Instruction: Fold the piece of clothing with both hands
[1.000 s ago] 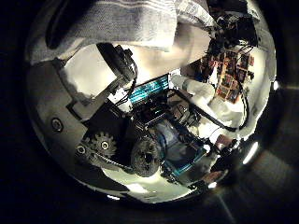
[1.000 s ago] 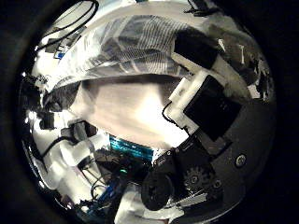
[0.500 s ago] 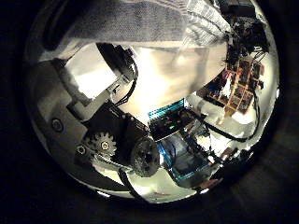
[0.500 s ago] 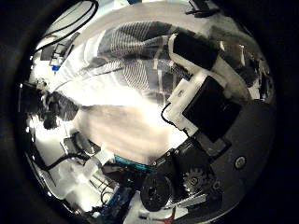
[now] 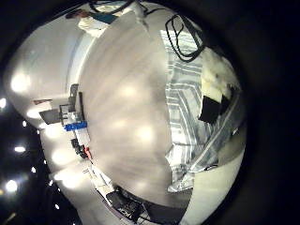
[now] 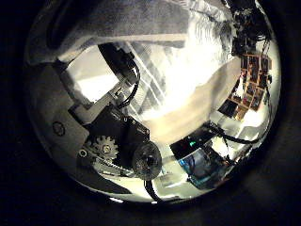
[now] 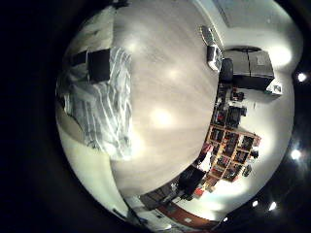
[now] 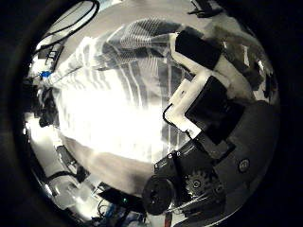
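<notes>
While no outside view was on hand, we pieced the moment together from the four palm cameras, which all showed one striped woven garment (image 5: 195,117) lying on a pale wooden tabletop (image 5: 122,103). In the left thumb side palm view the left hand (image 6: 113,104) had its black and white fingers (image 6: 120,64) laid against the cloth, and in the right thumb side palm view the right hand (image 8: 208,104) sat the same way with its fingers (image 8: 194,52) on the fabric; we could not tell whether either hand was pinching an edge or merely resting there. The cloth filled part of both thumb views, so we judged both palms close above it. It looked bunched along one edge rather than squared, so we judged the fold under way, with flattening and release left to do.
</notes>
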`<action>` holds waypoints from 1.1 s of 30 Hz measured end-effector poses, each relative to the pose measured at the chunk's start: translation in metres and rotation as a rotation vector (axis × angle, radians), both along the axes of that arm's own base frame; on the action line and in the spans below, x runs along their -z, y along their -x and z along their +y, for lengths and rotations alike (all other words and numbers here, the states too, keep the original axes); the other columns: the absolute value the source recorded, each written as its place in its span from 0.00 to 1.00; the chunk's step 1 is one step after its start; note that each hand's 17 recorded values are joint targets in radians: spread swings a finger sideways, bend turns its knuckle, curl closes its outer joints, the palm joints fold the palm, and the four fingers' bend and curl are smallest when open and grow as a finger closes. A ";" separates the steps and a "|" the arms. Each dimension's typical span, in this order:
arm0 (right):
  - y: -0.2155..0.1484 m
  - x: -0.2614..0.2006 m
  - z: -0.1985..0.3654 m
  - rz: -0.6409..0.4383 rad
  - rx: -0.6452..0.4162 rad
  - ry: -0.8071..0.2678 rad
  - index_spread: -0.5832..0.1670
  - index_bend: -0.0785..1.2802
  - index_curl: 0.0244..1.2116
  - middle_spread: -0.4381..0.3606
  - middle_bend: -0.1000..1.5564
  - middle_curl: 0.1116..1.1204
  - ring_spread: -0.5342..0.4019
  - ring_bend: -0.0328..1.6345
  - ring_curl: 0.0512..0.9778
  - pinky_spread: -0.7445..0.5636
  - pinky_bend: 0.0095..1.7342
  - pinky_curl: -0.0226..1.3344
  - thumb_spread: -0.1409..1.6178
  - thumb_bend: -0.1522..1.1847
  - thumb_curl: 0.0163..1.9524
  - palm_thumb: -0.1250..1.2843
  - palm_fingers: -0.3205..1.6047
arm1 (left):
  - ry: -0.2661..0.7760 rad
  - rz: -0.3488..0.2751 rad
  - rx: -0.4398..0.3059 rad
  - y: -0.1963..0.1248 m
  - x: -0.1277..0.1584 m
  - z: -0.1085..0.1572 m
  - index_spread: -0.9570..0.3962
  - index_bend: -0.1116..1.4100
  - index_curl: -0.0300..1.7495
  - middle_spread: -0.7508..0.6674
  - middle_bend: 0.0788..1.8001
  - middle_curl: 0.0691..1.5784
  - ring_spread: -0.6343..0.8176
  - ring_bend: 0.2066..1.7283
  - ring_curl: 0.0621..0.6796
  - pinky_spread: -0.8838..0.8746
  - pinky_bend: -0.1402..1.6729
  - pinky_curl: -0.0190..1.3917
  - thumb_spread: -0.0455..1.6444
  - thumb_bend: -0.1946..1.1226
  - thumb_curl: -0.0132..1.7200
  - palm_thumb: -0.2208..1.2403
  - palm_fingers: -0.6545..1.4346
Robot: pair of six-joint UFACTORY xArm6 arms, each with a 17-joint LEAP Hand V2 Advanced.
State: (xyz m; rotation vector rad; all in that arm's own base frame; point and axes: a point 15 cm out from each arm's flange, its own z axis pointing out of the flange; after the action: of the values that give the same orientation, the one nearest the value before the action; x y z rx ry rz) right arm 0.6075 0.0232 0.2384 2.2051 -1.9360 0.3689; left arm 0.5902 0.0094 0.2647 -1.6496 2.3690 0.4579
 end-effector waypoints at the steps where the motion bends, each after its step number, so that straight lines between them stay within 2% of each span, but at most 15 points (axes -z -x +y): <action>1: -0.003 0.005 -0.003 -0.004 0.005 -0.002 0.39 0.74 0.69 0.36 0.78 0.67 0.33 0.80 0.73 0.36 0.68 0.62 0.75 0.09 0.28 0.67 0.72 | 0.001 -0.002 -0.006 -0.002 0.003 0.002 0.27 0.20 0.84 0.06 0.45 0.69 0.10 0.69 0.71 0.12 0.57 0.61 0.62 0.13 0.33 0.68 0.72; 3: -0.006 0.010 -0.009 -0.009 0.018 -0.003 0.36 0.65 0.68 0.34 0.73 0.64 0.32 0.80 0.71 0.33 0.67 0.60 0.75 0.10 0.28 0.66 0.67 | -0.001 0.005 -0.019 -0.001 0.007 0.009 0.27 0.21 0.82 0.07 0.44 0.67 0.10 0.62 0.67 0.13 0.51 0.60 0.62 0.12 0.32 0.66 0.61; 4: -0.007 0.010 -0.010 -0.013 0.020 -0.004 0.35 0.64 0.67 0.34 0.73 0.64 0.32 0.80 0.71 0.32 0.67 0.60 0.75 0.10 0.28 0.66 0.67 | -0.001 0.007 -0.023 -0.001 0.008 0.010 0.28 0.22 0.80 0.09 0.40 0.66 0.12 0.59 0.70 0.17 0.45 0.60 0.62 0.12 0.32 0.65 0.49; 5: -0.010 0.010 -0.013 -0.022 0.022 -0.007 0.33 0.49 0.63 0.32 0.69 0.62 0.31 0.81 0.70 0.28 0.67 0.59 0.75 0.10 0.28 0.65 0.54 | -0.001 0.005 -0.029 -0.001 0.008 0.012 0.28 0.23 0.79 0.10 0.37 0.65 0.14 0.57 0.68 0.19 0.43 0.60 0.62 0.12 0.31 0.63 0.46; 6: -0.012 0.008 -0.014 -0.033 0.022 -0.009 0.30 0.38 0.61 0.30 0.65 0.60 0.29 0.82 0.70 0.24 0.69 0.59 0.75 0.10 0.27 0.64 0.47 | 0.000 0.004 -0.035 -0.001 0.009 0.013 0.30 0.22 0.77 0.13 0.32 0.63 0.17 0.55 0.66 0.23 0.39 0.59 0.62 0.12 0.31 0.62 0.40; 7: -0.015 0.008 -0.014 -0.042 0.022 -0.012 0.27 0.31 0.58 0.30 0.61 0.58 0.29 0.80 0.68 0.23 0.70 0.58 0.75 0.09 0.27 0.63 0.40 | 0.001 -0.001 -0.043 -0.002 0.009 0.015 0.31 0.21 0.75 0.17 0.27 0.61 0.21 0.53 0.63 0.28 0.36 0.58 0.63 0.12 0.30 0.61 0.35; 8: -0.017 0.007 -0.018 -0.053 0.027 -0.015 0.26 0.29 0.56 0.29 0.59 0.57 0.28 0.80 0.67 0.23 0.70 0.57 0.75 0.09 0.27 0.62 0.38 | 0.004 -0.011 -0.052 -0.003 0.008 0.017 0.33 0.20 0.73 0.21 0.23 0.59 0.24 0.52 0.61 0.32 0.34 0.58 0.63 0.12 0.30 0.59 0.33; 10: -0.020 0.006 -0.024 -0.065 0.040 -0.019 0.21 0.27 0.50 0.31 0.52 0.51 0.31 0.72 0.61 0.31 0.63 0.56 0.75 0.09 0.26 0.60 0.26 | 0.016 -0.038 -0.065 -0.008 0.003 0.022 0.37 0.18 0.68 0.30 0.16 0.54 0.31 0.49 0.56 0.39 0.32 0.55 0.64 0.12 0.29 0.57 0.31; 12: -0.024 0.003 -0.032 -0.084 0.053 -0.026 0.19 0.27 0.46 0.33 0.46 0.46 0.36 0.68 0.56 0.42 0.59 0.54 0.76 0.09 0.25 0.57 0.21 | 0.035 -0.074 -0.079 -0.013 -0.005 0.024 0.43 0.17 0.64 0.39 0.11 0.50 0.39 0.47 0.52 0.48 0.31 0.53 0.65 0.12 0.28 0.54 0.30; 17: -0.028 -0.041 -0.060 -0.172 0.095 -0.042 0.19 0.26 0.41 0.39 0.39 0.39 0.48 0.58 0.46 0.65 0.54 0.48 0.78 0.10 0.23 0.53 0.20 | 0.126 -0.169 -0.119 -0.018 -0.040 0.024 0.55 0.18 0.54 0.57 0.06 0.42 0.57 0.39 0.43 0.66 0.28 0.47 0.66 0.13 0.27 0.52 0.30; 20: -0.024 -0.074 -0.074 -0.218 0.120 -0.045 0.21 0.26 0.39 0.42 0.38 0.36 0.52 0.56 0.42 0.75 0.51 0.45 0.79 0.09 0.21 0.49 0.22 | 0.162 -0.177 -0.121 -0.006 -0.066 0.025 0.61 0.18 0.49 0.64 0.06 0.38 0.64 0.36 0.39 0.73 0.27 0.43 0.66 0.13 0.26 0.52 0.30; 23: -0.013 -0.103 -0.097 -0.247 0.168 -0.057 0.23 0.23 0.37 0.42 0.38 0.35 0.51 0.58 0.40 0.79 0.48 0.42 0.80 0.09 0.20 0.46 0.28 | 0.187 -0.156 -0.112 0.012 -0.086 0.021 0.65 0.18 0.45 0.68 0.06 0.34 0.68 0.34 0.36 0.76 0.26 0.41 0.66 0.13 0.25 0.51 0.31; 26: 0.006 -0.105 -0.105 -0.205 0.227 -0.113 0.23 0.22 0.36 0.41 0.39 0.35 0.48 0.58 0.39 0.80 0.47 0.41 0.79 0.10 0.19 0.44 0.31 | 0.236 -0.129 -0.105 0.029 -0.098 0.009 0.67 0.18 0.41 0.70 0.06 0.31 0.71 0.32 0.33 0.78 0.25 0.38 0.67 0.13 0.25 0.50 0.32; 30: 0.044 -0.086 -0.126 -0.068 0.341 -0.205 0.29 0.19 0.35 0.42 0.39 0.34 0.46 0.59 0.39 0.79 0.46 0.40 0.78 0.08 0.18 0.38 0.32 | 0.302 -0.036 -0.072 0.052 -0.087 -0.014 0.69 0.19 0.38 0.72 0.06 0.28 0.73 0.30 0.31 0.80 0.25 0.36 0.67 0.13 0.24 0.50 0.32; 33: 0.053 -0.074 -0.125 -0.017 0.369 -0.249 0.33 0.19 0.34 0.44 0.39 0.33 0.45 0.59 0.37 0.78 0.45 0.39 0.78 0.09 0.18 0.35 0.32 | 0.359 0.040 -0.062 0.065 -0.064 -0.031 0.71 0.19 0.35 0.72 0.06 0.26 0.74 0.29 0.30 0.80 0.24 0.34 0.68 0.13 0.24 0.49 0.33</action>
State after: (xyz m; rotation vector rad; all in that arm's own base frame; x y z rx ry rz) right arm 0.5545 -0.1016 0.3126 1.9143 -2.4501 0.0938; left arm 0.5252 -0.0219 0.3289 -1.8782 2.5508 0.0762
